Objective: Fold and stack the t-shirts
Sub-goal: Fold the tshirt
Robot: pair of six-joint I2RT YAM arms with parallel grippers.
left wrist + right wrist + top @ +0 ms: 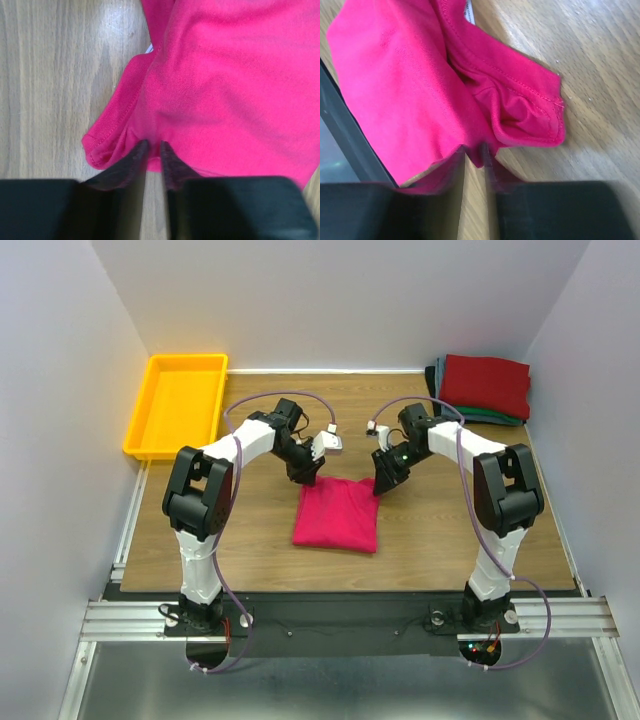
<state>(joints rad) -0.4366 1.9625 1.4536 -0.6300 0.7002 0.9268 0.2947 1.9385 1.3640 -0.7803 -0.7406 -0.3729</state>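
Observation:
A crimson t-shirt [337,515] lies folded into a rough rectangle in the middle of the wooden table [250,535]. My left gripper [308,478] is at its far left corner. In the left wrist view the gripper [153,147] is pinched on the hem of the shirt [225,90], beside a bunched sleeve. My right gripper [380,485] is at the far right corner. In the right wrist view that gripper [475,152] nips a fold of the shirt [395,75], just beside a crumpled sleeve. A stack of folded t-shirts [485,385], dark red on top of teal-green and dark grey, sits at the back right.
A yellow plastic tray [180,405] stands at the back left corner. White walls close in the table on three sides. Bare wood shows in front of the shirt and to both sides of it.

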